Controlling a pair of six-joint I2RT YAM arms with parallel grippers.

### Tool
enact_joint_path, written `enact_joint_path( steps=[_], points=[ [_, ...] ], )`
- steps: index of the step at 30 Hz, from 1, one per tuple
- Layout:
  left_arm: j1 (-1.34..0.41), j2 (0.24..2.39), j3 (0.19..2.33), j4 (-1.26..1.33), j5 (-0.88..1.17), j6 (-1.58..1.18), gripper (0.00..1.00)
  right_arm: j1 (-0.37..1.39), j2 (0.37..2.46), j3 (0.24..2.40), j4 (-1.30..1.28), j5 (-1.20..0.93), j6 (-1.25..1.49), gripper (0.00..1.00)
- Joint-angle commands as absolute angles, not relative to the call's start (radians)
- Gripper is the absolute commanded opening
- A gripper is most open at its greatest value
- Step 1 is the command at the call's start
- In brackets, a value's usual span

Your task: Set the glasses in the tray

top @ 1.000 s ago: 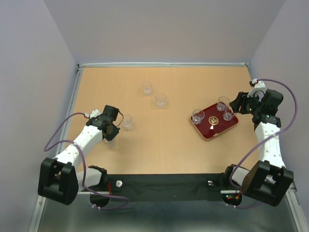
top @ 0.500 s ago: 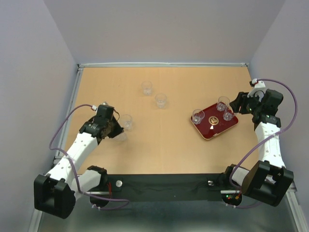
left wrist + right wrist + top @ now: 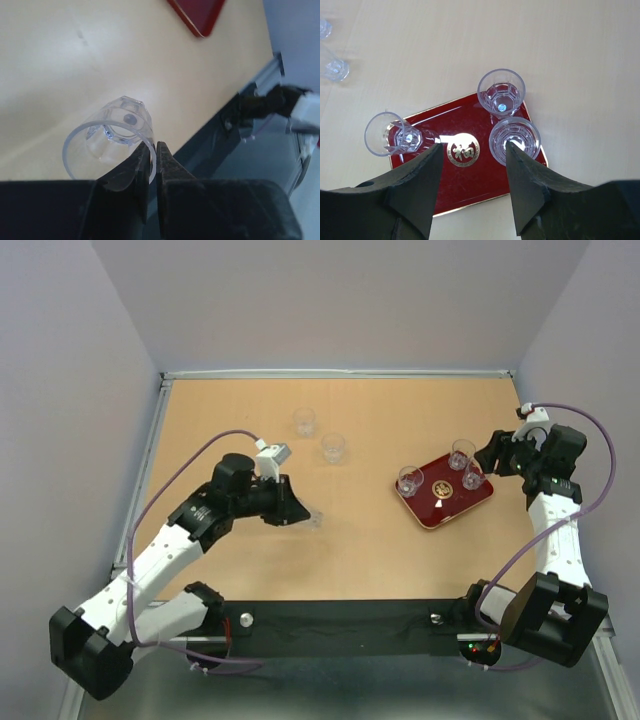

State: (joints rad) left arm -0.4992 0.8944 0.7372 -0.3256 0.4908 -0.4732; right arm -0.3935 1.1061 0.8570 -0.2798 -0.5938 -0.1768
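In the top view, we are seeing the left gripper (image 3: pixel 303 512) reaching out over the light wooden table (image 3: pixel 400 420) toward 3 o'clock, carrying a small clear tumbler-shaped drinking glass (image 3: pixel 316 519) at its tip. The flat glossy dark red rectangular tray (image 3: pixel 455 505) is lying well apart from it, at 3 o'clock, with three clear glasses (image 3: pixel 410 480) standing in it. Two more clear glasses (image 3: pixel 304 421) are standing on the bare wood at 12 o'clock of the left gripper. The right gripper (image 3: pixel 497 458) is hovering at the tray's 2 o'clock edge.

In the left wrist view, we are watching the left gripper (image 3: pixel 154 150) pinching the rim wall of that glass (image 3: pixel 112 145), one finger inside and one outside, jaws nearly together. The glass is lying tilted on its side above the table. A corner of the tray (image 3: pixel 197 12) is showing at 12 o'clock.

In the right wrist view, the right gripper (image 3: pixel 473 146) is hanging over the tray (image 3: pixel 470 117) with its jaws spread about halfway and gripping nothing. A round gold emblem (image 3: pixel 463 150) is showing between the fingers. One of the three glasses (image 3: pixel 390 135) is standing at the emblem's 9 o'clock, the other two close together at 2 o'clock. The two loose glasses (image 3: pixel 332 69) are showing at 10 o'clock.
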Motion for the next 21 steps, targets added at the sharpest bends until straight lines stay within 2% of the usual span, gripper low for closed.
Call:
enact_joint_path(
  steps=[1,11,21],
  points=[
    [-0.650,0.946,0.872,-0.198,0.598,-0.319,0.00,-0.400,1.101,0.851,-0.255,-0.675,-0.195,0.59],
    [-0.946,1.319,1.176,-0.182,0.517,-0.031,0.00,-0.400,1.095,0.853,-0.256,-0.647,-0.204,0.59],
    [-0.999,1.675,1.563,-0.293,0.465,0.173,0.00,-0.402,1.097,0.862,-0.255,-0.511,-0.172,0.61]
  ],
)
